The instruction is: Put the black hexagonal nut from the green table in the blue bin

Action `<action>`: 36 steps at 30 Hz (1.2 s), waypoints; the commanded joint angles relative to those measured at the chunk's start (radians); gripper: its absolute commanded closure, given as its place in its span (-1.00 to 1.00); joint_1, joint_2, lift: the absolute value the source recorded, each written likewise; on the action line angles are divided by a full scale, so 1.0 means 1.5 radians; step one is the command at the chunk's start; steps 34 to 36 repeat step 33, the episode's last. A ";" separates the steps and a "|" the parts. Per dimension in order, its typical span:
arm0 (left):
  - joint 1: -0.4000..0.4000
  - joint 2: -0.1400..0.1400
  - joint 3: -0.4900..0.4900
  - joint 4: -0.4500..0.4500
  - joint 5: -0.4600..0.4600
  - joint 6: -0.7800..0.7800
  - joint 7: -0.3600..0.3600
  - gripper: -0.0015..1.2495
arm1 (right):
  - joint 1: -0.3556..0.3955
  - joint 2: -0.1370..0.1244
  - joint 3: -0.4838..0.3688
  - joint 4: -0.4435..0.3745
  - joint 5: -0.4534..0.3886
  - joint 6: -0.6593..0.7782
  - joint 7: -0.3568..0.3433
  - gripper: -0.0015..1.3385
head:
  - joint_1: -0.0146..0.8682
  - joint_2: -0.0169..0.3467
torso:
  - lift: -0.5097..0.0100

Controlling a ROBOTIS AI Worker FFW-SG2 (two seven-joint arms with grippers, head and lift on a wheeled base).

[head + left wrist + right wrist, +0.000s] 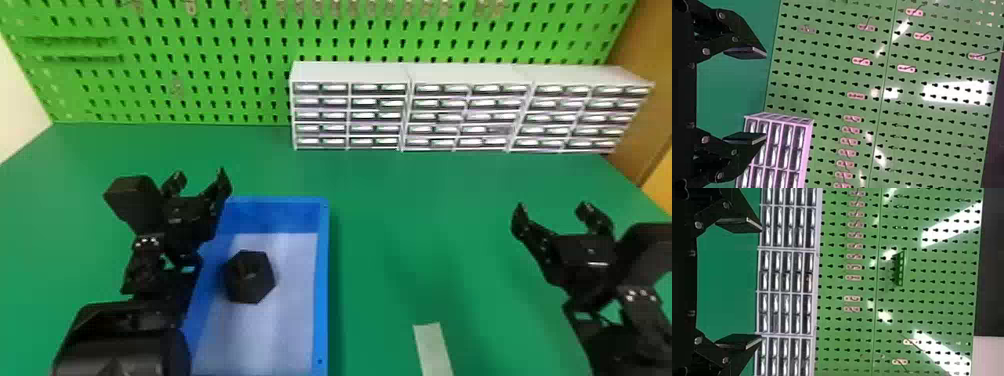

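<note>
Left tool [201, 176]: its two fingers are spread, with nothing between them; it stands near the far left corner of the blue bin [322, 280]. Right tool [552, 206]: fingers likewise spread and empty, over the right part of the green desk [395, 225], well apart from the bin. The black hexagonal nut [250, 277] lies inside the bin, on its pale floor, nearer the left wall than the right. To the right of the bin, a pale strip [432, 350] lies on the desk. Beyond, white drawer units [350, 72] line the back right, before an upright green pegboard [215, 107] carrying small fittings [861, 61].
</note>
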 commanded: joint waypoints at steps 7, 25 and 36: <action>0.000 -0.002 -0.001 0.000 0.000 0.000 0.000 -0.18 | 0.000 -0.002 0.001 0.000 0.000 0.001 0.000 -0.55 | 0.59 -0.63 | 0.59; -0.001 -0.002 -0.001 0.000 -0.004 0.000 0.000 -0.18 | 0.000 -0.004 0.003 0.000 0.000 0.003 0.000 -0.55 | 0.59 -0.63 | 0.59; 0.000 -0.002 -0.001 0.000 -0.004 0.000 0.000 -0.18 | 0.000 -0.004 0.005 0.000 0.000 0.003 -0.001 -0.55 | 0.59 -0.63 | 0.59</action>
